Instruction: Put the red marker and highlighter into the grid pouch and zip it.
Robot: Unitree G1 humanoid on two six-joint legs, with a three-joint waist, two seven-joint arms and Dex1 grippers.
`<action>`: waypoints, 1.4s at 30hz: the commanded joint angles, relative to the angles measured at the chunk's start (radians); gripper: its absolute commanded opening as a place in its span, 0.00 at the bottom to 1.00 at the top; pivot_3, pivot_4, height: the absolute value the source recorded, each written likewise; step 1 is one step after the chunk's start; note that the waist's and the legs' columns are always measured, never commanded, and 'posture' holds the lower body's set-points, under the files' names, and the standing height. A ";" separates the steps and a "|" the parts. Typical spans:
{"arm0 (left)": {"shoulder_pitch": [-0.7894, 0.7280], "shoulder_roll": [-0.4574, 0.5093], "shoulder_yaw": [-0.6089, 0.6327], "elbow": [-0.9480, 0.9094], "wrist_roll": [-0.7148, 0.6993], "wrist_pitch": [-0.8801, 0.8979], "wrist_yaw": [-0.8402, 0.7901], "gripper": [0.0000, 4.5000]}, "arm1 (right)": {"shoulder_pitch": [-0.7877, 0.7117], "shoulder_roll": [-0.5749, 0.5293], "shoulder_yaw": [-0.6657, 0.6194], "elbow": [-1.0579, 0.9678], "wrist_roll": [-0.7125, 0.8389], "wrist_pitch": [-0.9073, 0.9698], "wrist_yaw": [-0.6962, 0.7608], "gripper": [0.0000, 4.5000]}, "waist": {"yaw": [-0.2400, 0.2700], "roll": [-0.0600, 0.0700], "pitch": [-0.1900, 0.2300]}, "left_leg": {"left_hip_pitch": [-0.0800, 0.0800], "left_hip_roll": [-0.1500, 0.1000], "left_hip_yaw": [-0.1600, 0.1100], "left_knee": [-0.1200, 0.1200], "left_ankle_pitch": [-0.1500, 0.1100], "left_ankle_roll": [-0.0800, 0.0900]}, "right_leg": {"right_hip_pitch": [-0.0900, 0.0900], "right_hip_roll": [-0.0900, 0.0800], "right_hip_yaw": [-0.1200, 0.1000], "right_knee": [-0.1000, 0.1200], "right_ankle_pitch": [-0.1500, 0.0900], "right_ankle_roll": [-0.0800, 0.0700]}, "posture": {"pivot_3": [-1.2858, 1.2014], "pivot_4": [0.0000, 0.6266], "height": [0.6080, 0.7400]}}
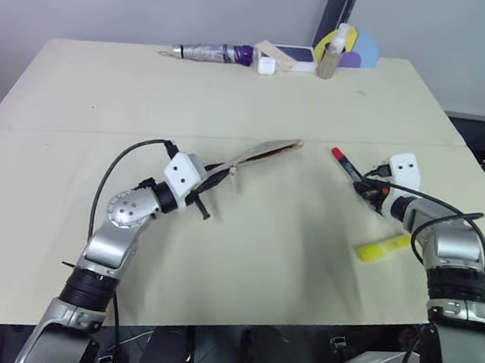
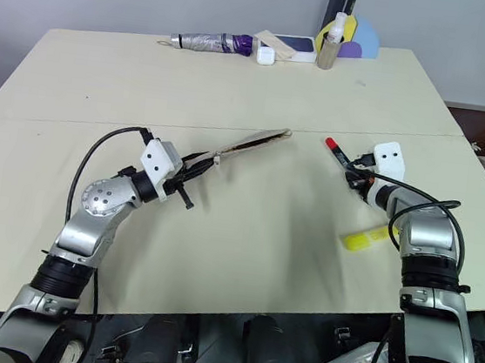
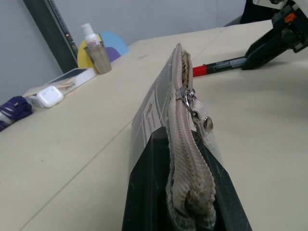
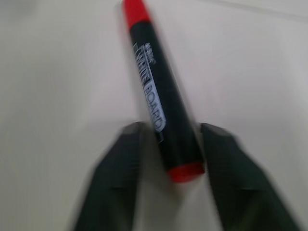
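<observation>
Grey grid pouch clamped edge-up in left gripper | right gripper jaws narrowly astride red marker, gaps visible | highlighter on table

grid pouch left of red marker, highlighter nearer

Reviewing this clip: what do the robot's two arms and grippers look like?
Both arms are silver metal segments with black ribbed cuffs and round silver joints. Each wrist carries a white camera block with dark holes, fed by a looping black cable. The left gripper and right gripper each have two black fingers; an orange spot shows near the right wrist.
</observation>
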 commanded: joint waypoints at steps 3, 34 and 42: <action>0.009 -0.005 0.002 -0.050 -0.017 0.005 0.004 0.00 | 0.053 -0.065 0.001 -0.212 -0.003 0.049 0.040 0.08 | 0.003 0.000 0.000 | 0.000 0.000 0.000 0.000 0.000 0.000 | 0.000 0.000 0.000 0.000 0.000 0.000 | 0.52 0.24 1.00; 0.027 0.028 -0.067 -0.078 -0.013 -0.019 -0.109 0.00 | 0.247 -0.441 0.140 -0.865 -0.027 0.049 0.350 0.08 | 0.023 0.001 0.001 | 0.004 0.000 -0.001 0.000 -0.001 0.002 | 0.007 0.000 -0.001 -0.004 -0.001 0.001 | 0.52 0.24 1.00; 0.025 0.083 -0.120 -0.093 -0.019 -0.053 -0.217 0.00 | 0.155 -0.429 0.304 -0.910 -0.111 -0.068 0.439 0.08 | 0.021 0.001 0.001 | 0.004 0.000 -0.001 0.000 -0.002 0.002 | 0.007 0.000 -0.001 -0.005 -0.001 0.001 | 0.52 0.24 1.00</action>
